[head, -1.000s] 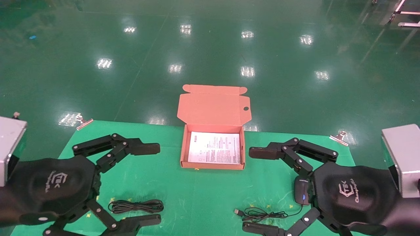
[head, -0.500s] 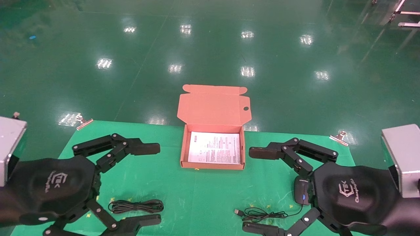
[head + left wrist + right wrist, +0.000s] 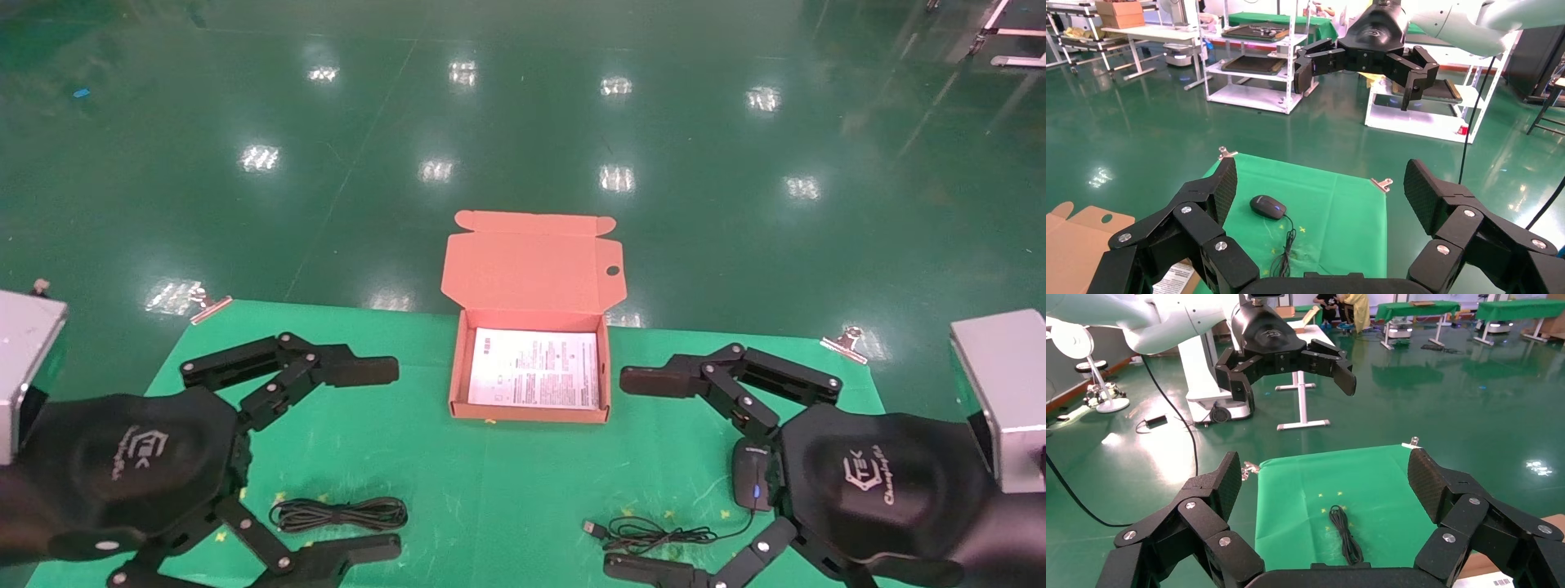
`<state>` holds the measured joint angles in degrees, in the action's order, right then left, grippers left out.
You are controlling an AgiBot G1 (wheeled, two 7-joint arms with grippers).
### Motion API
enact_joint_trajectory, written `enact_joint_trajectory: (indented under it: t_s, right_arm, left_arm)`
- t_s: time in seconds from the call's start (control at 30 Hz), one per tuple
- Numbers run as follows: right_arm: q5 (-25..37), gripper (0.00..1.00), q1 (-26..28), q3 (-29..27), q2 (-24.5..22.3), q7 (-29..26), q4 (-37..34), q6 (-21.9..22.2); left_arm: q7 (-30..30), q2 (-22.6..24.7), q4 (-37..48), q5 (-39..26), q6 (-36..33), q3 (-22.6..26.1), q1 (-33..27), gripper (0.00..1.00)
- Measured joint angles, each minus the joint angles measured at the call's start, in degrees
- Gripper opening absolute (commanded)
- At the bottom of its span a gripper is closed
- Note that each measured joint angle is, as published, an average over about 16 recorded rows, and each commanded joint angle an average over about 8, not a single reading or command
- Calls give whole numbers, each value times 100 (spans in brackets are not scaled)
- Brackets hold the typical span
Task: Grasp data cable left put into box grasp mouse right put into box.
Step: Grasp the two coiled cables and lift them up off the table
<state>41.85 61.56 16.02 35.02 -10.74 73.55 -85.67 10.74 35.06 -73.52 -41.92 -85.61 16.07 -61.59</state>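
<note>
left gripper (image 3: 372,457) jaws wide open, empty | cable (image 3: 339,514) on mat between its fingers, long axis left-right, nearer left arm | right gripper (image 3: 654,474) open, empty | mouse (image 3: 752,484) beneath it | box (image 3: 529,413) centre, open

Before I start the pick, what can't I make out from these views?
- Mouse, head view: its right side is covered by the right gripper, open above it.
- Printed sheet in the box: text too small to read.
- Data cable: its plugs are lost in the bundle, in the head and right wrist views alike.
- Left gripper, open: the near finger is cut off by the head view's bottom edge.
</note>
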Motion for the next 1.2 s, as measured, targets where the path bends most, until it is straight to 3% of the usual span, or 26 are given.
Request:
enact_joint_trajectory:
  t_s: [1.2]
  right_arm:
    - [6,100,3,3,2,-2,-1,4]
  left_arm:
    - [-3,-2,-2,-3,-3,0,-1,100]
